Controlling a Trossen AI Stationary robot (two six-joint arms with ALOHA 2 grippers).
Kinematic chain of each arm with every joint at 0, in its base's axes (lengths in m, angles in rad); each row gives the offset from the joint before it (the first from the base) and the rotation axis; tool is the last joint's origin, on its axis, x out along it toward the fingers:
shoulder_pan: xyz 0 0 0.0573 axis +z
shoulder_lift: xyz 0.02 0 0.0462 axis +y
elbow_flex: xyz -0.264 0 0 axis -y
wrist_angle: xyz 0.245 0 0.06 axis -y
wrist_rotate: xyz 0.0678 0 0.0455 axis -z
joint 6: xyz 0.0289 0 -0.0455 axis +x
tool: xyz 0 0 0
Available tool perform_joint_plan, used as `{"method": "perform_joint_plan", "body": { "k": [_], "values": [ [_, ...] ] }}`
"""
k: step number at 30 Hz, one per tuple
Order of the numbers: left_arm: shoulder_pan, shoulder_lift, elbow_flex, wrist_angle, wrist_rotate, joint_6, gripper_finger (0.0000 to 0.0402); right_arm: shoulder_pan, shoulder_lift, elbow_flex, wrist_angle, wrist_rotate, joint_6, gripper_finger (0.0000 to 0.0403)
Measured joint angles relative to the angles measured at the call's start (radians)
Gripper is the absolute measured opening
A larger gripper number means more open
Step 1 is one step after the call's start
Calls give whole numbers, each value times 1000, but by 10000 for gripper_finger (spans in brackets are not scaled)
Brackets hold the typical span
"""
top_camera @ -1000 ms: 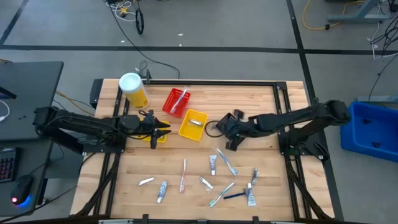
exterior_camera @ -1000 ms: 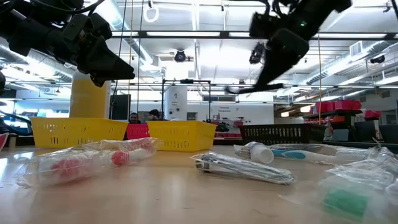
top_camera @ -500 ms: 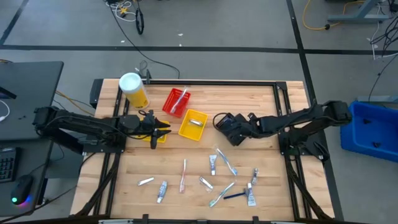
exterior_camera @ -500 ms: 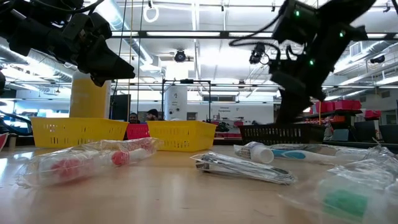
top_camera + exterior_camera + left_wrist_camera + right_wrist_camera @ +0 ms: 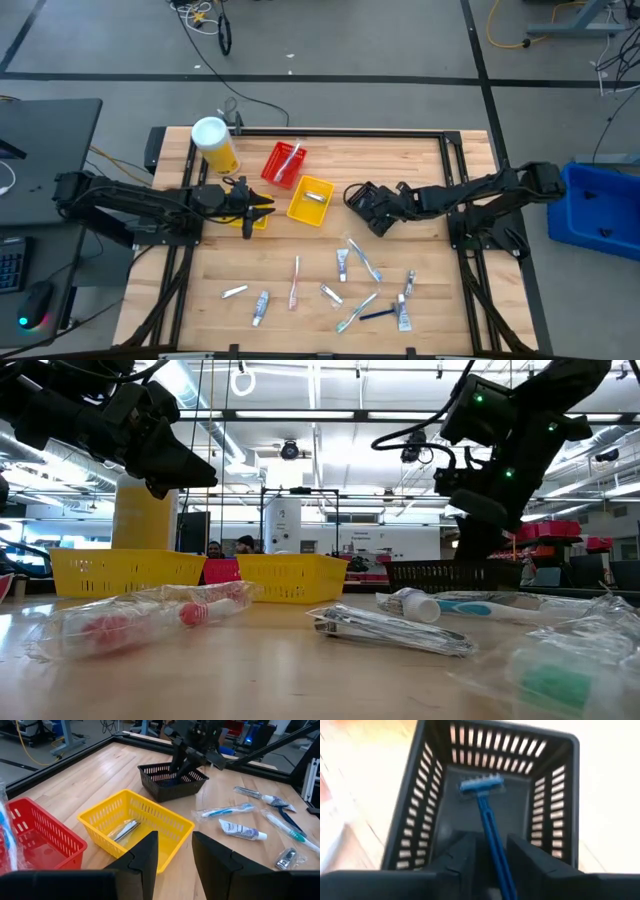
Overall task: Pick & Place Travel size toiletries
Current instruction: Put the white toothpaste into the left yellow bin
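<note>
Toiletries [image 5: 345, 268] lie scattered over the near half of the table [image 5: 400, 160], well apart from both arms. The right wrist view shows it best: a blue razor [image 5: 485, 810] sits head-down inside the black bin [image 5: 420, 820], its handle running up between the right gripper [image 5: 489, 851] fingers, which stand apart with a gap on each side of the handle. The overhead view hides that razor under the arm. A second ago this gripper hung higher, beside the bin; now it dips into it. Over by the small yellow bin [image 5: 250, 222], the left gripper [image 5: 175, 852] waits, jaws apart and empty, looking past the larger yellow bin [image 5: 135, 827].
</note>
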Motion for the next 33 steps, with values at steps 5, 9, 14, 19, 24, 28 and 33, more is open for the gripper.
{"method": "perform_joint_plan", "body": {
  "k": [5,9,14,19,24,28,33],
  "values": [
    [0,0,0,0,0,0,127,9,-11,15,54,-20,-84,171],
    [0,0,0,0,0,0,127,38,-25,81,58,-29,-201,191],
    [0,0,0,0,0,0,127,79,-25,147,58,-64,-309,199],
    [0,0,0,-1,0,0,127,126,-25,158,119,-136,-344,189],
    [0,0,0,1,12,-3,127,161,-25,159,187,-189,-344,172],
    [0,0,0,19,48,-49,127,178,-24,159,268,-167,-345,164],
    [-6,0,0,38,83,-105,127,195,-22,118,465,-141,-394,164]
  ]
}}
